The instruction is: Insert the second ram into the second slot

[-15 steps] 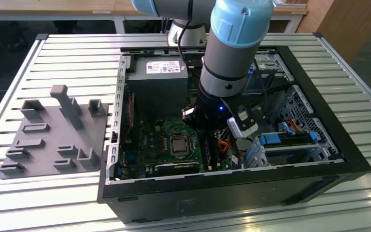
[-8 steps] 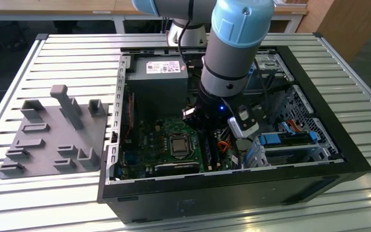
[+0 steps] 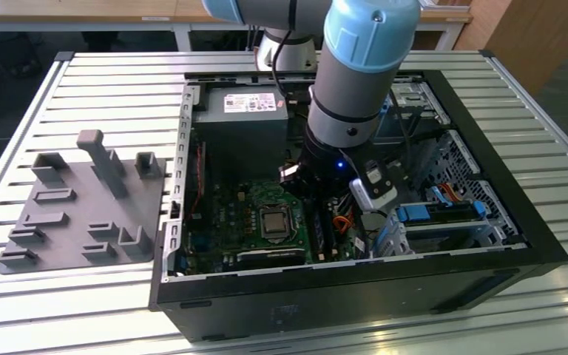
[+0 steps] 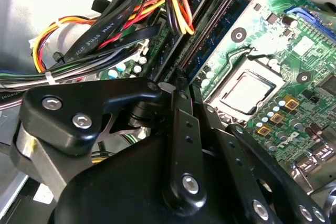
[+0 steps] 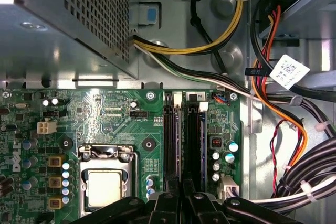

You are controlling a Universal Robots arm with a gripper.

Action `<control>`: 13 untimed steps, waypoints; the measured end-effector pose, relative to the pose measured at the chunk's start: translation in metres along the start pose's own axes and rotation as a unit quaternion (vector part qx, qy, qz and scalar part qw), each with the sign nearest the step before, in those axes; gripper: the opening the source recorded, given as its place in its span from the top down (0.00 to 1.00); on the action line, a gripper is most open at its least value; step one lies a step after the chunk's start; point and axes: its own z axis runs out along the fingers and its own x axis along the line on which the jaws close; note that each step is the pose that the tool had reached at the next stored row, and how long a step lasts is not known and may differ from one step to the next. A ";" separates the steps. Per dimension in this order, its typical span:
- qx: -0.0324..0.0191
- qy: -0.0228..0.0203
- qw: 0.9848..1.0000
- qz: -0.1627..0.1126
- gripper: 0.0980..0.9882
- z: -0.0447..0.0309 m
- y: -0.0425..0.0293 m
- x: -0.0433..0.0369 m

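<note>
Currently the black linkage gripper point(image 5: 181, 195) is down inside the open black PC case point(image 3: 521, 244), fingers closed together directly over the long black memory slots point(image 5: 181, 140) on the green motherboard point(image 5: 105, 114), apparently pressing straight down. Second ram isn't clearly distinguishable; it isn't held between the fingertips.

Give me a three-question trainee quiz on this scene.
1. True or false: the arm reaches into the open case.
2. In the exterior view, the gray fixture lies: A) left of the case B) right of it C) inside it.
3. Fill in: in the first wrist view, the gripper sits over the ___ slots, beside the CPU socket.
Key: 1 true; 2 A; 3 ram.
</note>
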 end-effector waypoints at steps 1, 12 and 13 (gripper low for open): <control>0.000 0.000 1.000 0.000 0.96 -0.0002 0.0001 0.0000; 0.000 0.000 1.000 0.004 0.96 -0.0006 0.0003 0.0001; 0.000 0.000 1.000 0.004 0.96 -0.0006 0.0003 0.0001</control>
